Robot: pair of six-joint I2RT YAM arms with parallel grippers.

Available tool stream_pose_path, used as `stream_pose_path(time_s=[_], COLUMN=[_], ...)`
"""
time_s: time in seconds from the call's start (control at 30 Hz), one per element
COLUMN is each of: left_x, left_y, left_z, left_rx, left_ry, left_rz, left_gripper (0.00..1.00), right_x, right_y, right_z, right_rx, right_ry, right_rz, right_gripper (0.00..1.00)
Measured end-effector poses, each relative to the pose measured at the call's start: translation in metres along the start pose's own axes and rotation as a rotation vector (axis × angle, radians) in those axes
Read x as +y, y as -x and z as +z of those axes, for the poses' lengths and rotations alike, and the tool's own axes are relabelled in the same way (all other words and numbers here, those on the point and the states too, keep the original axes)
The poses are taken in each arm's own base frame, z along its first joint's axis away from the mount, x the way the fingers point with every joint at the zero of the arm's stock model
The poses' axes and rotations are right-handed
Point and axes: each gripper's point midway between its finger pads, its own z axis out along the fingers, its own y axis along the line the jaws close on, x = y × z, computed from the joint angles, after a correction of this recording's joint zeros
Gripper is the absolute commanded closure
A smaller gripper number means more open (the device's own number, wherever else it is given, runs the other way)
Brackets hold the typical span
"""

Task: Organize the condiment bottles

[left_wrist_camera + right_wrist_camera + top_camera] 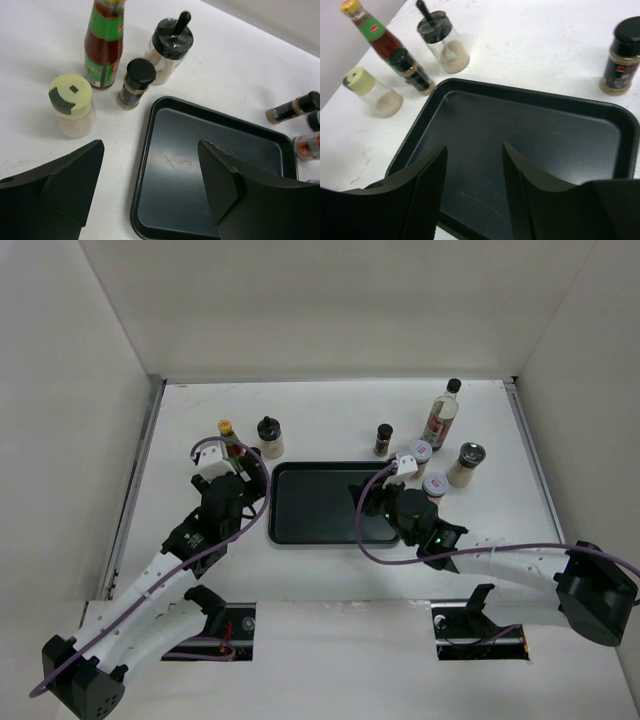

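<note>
The condiment bottles stand in two groups beside the flat black tray point(315, 502). On the left are a yellow-capped sauce bottle point(104, 45), a black-lidded jar with a spoon point(167, 47), a small black-capped spice jar point(135, 82) and a yellow-lidded jar point(72, 105). On the right are a tall clear black-capped bottle point(443, 412), a small dark spice jar point(384, 438) and three short jars point(435, 485). My left gripper point(151, 150) is open and empty above the tray's left rim. My right gripper point(474, 150) is half open and empty over the tray's near right part.
White walls enclose the white table on three sides. The tray point(530, 135) holds nothing. The right arm's cable point(365, 540) loops over the tray's near right corner.
</note>
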Motion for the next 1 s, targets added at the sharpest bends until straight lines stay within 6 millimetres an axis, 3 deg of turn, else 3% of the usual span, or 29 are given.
stream_pose_path(time_s=[0.23, 0.3, 0.33, 0.4, 0.5, 0.63, 0.73, 1.0], left_x=[-0.019, -0.023, -0.025, -0.026, -0.021, -0.016, -0.015, -0.016], left_y=[0.051, 0.062, 0.067, 0.080, 0.103, 0.125, 0.120, 0.065], left_z=[0.003, 0.003, 0.003, 0.006, 0.014, 0.029, 0.044, 0.078], left_rx=[-0.087, -0.107, -0.115, -0.136, -0.175, -0.211, -0.193, -0.065], left_ry=[-0.009, -0.015, -0.012, 0.004, 0.051, 0.112, 0.143, 0.174], left_rz=[-0.038, -0.041, -0.040, -0.034, -0.045, -0.059, -0.044, 0.048], left_gripper=[0.31, 0.47, 0.61, 0.74, 0.73, 0.59, 0.57, 0.53], right_x=[-0.021, -0.023, -0.025, -0.029, -0.034, -0.037, -0.038, -0.042], right_y=[0.008, 0.011, 0.012, 0.014, 0.015, 0.013, 0.011, 0.005], right_z=[0.000, 0.000, 0.000, -0.001, -0.001, -0.001, -0.001, 0.002], right_rx=[-0.023, -0.028, -0.030, -0.033, -0.034, -0.023, -0.017, -0.002], right_ry=[-0.053, -0.059, -0.063, -0.075, -0.091, -0.102, -0.104, -0.118], right_rz=[0.023, 0.033, 0.039, 0.049, 0.062, 0.067, 0.069, 0.065], right_gripper=[0.86, 0.90, 0.91, 0.91, 0.88, 0.83, 0.76, 0.61])
